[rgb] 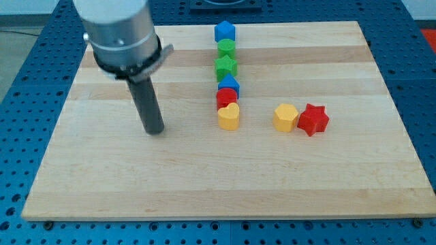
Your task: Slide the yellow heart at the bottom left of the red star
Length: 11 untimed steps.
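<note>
- The yellow heart lies near the board's middle, at the bottom end of a column of blocks that runs toward the view's top.
- Touching it at 12 o'clock is a red block, round-topped; its exact shape is hard to make out.
- Above that, touching, is a blue block, then a green star, a smaller green block and, at the column's top near the board's far edge, a blue pentagon-like block.
- The red star lies at 3 o'clock from the yellow heart, well apart from it.
- A yellow hexagon-like block lies between the two, touching the red star's left side, so it stands on the straight line from heart to star.
- The board surface at 7 o'clock of the red star is bare wood.
- My tip rests on the wooden board at 9 o'clock from the yellow heart, apart from it and touching no block.
- The tool is a plain dark rod under a grey cylinder; it has no jaws, so nothing is pinched or held.
</note>
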Each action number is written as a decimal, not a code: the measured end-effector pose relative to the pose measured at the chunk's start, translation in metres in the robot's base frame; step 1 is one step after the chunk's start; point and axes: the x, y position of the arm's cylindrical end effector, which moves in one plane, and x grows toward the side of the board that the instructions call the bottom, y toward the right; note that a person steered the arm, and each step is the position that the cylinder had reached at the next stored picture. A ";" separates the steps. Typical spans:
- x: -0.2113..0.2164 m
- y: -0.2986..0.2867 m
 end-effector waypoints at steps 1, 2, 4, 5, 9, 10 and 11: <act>-0.027 0.047; -0.021 0.087; -0.002 0.145; 0.006 0.153; 0.061 0.160; 0.065 0.177; 0.061 0.188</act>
